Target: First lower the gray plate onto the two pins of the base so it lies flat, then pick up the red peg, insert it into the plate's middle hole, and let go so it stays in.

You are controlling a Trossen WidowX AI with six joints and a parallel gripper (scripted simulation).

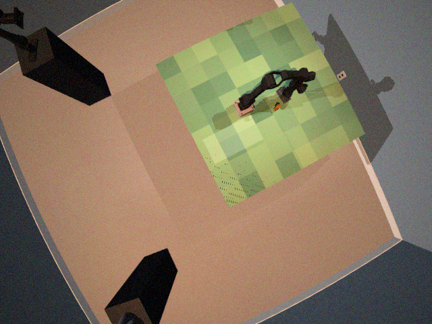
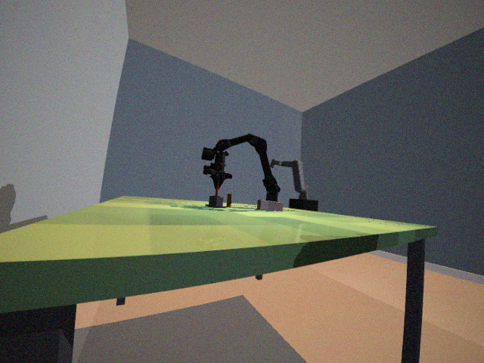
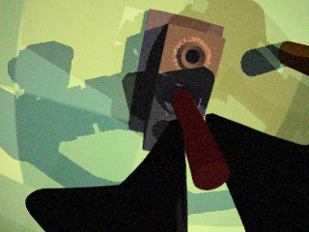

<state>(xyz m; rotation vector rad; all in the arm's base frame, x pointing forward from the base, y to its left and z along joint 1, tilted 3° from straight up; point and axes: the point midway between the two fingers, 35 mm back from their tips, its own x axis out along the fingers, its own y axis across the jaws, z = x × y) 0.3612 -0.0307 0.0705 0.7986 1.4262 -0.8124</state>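
Top: arm [image 1: 268, 80] bent over green table [image 1: 244, 136], orange block [image 1: 276, 106] near claw. Exterior: claw [image 2: 219, 181] [image 3: 192, 126] pinching red peg [image 2: 216, 190] [image 3: 199, 140], upright above gray block [image 2: 215, 201] [image 3: 185, 48]. Wrist: peg's far end over block's middle (depth unclear).

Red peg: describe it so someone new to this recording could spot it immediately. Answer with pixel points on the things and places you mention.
On the green patchwork table [image 1: 251, 139] [image 2: 175, 234], find the black arm [image 2: 258, 142]. Its gripper [image 2: 217, 186] [image 3: 192, 126] holds the slim red peg [image 2: 216, 190] [image 3: 200, 145] over the gray block [image 2: 215, 201] [image 3: 154, 113]. The orange piece [image 1: 276, 106] [image 2: 229, 200] [image 3: 295, 57] nearby is outside the fingers.
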